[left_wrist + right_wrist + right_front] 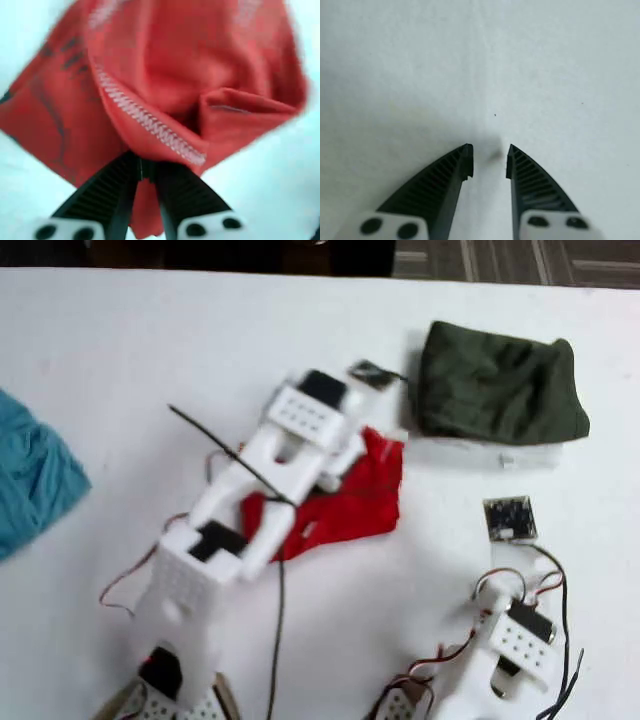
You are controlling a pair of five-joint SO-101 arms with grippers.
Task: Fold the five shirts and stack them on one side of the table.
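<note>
Three shirts lie on the white table (130, 350) in the high view: a red shirt (350, 500) bunched near the middle, a dark green shirt (495, 385) lying as a compact folded bundle toward the far right, and a teal shirt (35, 475) crumpled at the left edge, partly cut off by the frame. The red and green shirts are near each other but apart, with a strip of bare table between them; the teal one is well apart from both. The left arm (250, 490) stretches from the near left corner across the red shirt and covers part of it. In the left wrist view the left gripper (146, 167) is clamped on a fold of the red shirt (200, 60), its two dark ribbed fingers (107, 192) pressed together with cloth pinched between them; a line of white zigzag stitching (145, 120) runs along the hem just beyond the fingertips, and the fabric billows in loose folds past it. The right arm (515, 640) sits tucked at the near right of the table, apart from every shirt. The right gripper (489, 150) is released, its fingers (445, 185) parted with nothing between them, pointing down at bare table (520, 60)
</note>
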